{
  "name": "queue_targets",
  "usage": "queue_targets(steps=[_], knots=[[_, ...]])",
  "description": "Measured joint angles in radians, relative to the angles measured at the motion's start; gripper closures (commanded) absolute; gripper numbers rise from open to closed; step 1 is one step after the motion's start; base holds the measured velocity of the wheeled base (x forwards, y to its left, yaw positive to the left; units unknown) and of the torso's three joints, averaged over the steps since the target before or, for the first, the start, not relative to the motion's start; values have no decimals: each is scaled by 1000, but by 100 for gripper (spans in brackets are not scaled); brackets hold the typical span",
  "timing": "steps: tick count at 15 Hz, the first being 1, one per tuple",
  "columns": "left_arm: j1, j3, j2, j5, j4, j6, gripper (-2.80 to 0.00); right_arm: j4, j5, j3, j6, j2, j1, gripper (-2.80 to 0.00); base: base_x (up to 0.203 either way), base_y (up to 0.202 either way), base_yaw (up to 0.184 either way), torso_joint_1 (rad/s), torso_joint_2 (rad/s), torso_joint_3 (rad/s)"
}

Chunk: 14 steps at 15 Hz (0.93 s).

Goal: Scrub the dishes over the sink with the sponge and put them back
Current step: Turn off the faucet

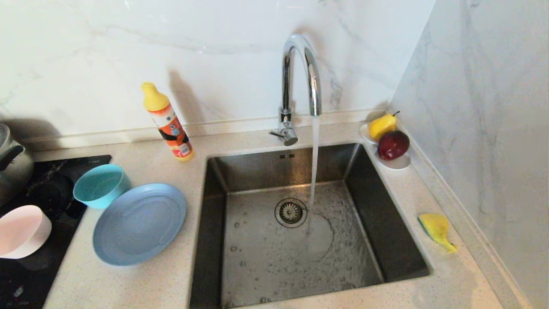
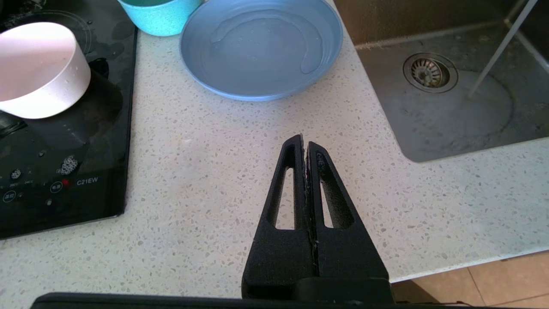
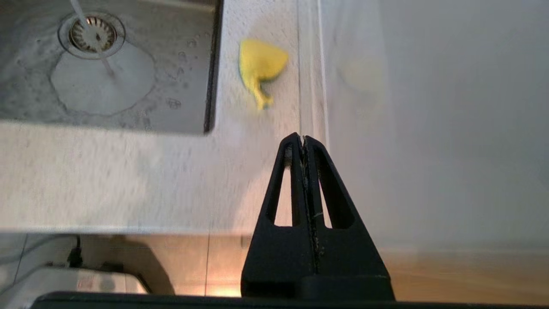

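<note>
The sponge (image 1: 436, 229) lies on the table (image 1: 141, 283) to the right of the sink (image 1: 223, 214). It looks soft, light and wet, best pinched across its wide end. The 3 dishes sit left of the sink: 1 flat plate (image 1: 139, 223), 1 pink bowl (image 1: 21, 231) on the stove (image 1: 38, 266) and 1 teal bowl (image 1: 101, 185). They look hard, light and slippery, so grab a rim. There is 1 sponge. The left gripper (image 2: 305, 143) and right gripper (image 3: 301, 141) are both pressed together, holding nothing.
</note>
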Motion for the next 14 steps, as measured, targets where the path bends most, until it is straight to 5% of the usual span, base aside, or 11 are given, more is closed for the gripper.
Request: queue_targets(steps=[5,7,14], knots=[[0,1,0,0,0,0,0,126,46,124,71,-334,-16,0,0,0,0,0,0,0],[0,0,0,1,0,0,0,132,76,148,159,-380,-17,0,0,0,0,0,0,0],[0,1,0,0,0,0,0,136,80,160,186,-414,-18,0,0,0,0,0,0,0]])
